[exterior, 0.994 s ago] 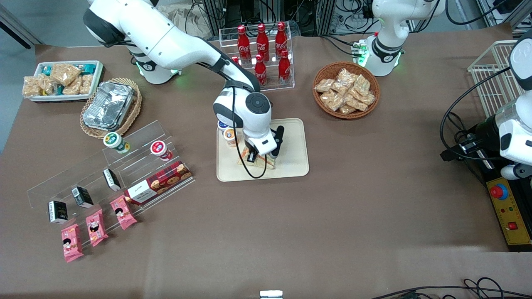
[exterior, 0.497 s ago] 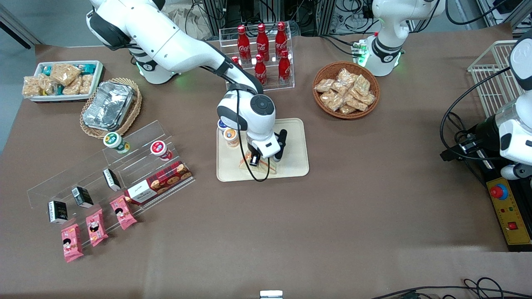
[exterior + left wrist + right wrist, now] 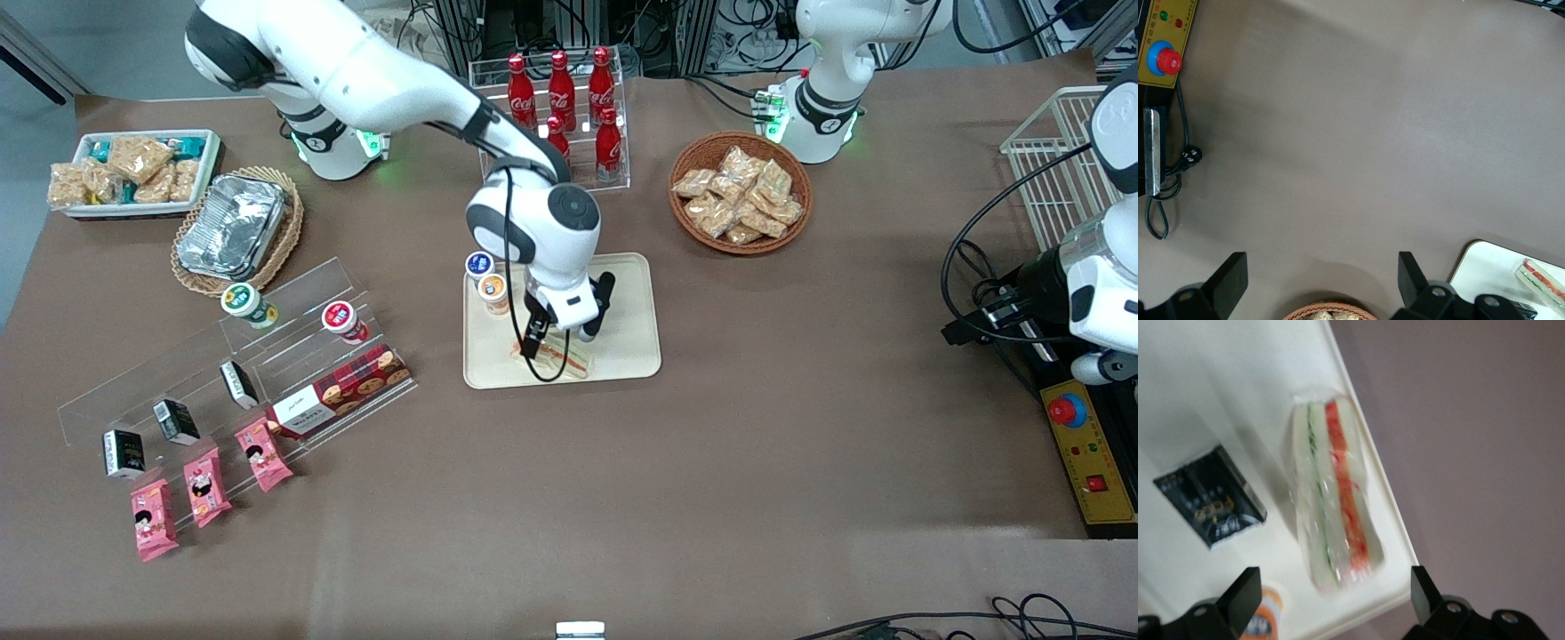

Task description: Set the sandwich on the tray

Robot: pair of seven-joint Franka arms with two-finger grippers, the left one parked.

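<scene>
The sandwich (image 3: 556,358) is a wrapped wedge of white bread with red and green filling. It lies on the cream tray (image 3: 627,351) beside the rim nearest the front camera. The right wrist view shows the sandwich (image 3: 1335,520) flat on the tray (image 3: 1218,393), close to its rim. My gripper (image 3: 562,331) hangs just above the sandwich, open and empty, and its fingers do not touch it. In the right wrist view the gripper (image 3: 1333,593) spans the sandwich's end. The left wrist view shows a tray corner (image 3: 1485,267) and the sandwich (image 3: 1541,280).
Two small cups (image 3: 492,289) stand on the tray, and a black packet (image 3: 1210,497) lies there too. A rack of cola bottles (image 3: 560,89) and a wicker basket of snack packets (image 3: 740,191) stand farther back. A foil container (image 3: 233,224) and acrylic shelves (image 3: 267,356) lie toward the working arm's end.
The gripper has let go of the sandwich, which now lies flat on the tray. It has lifted a little, nearly straight up.
</scene>
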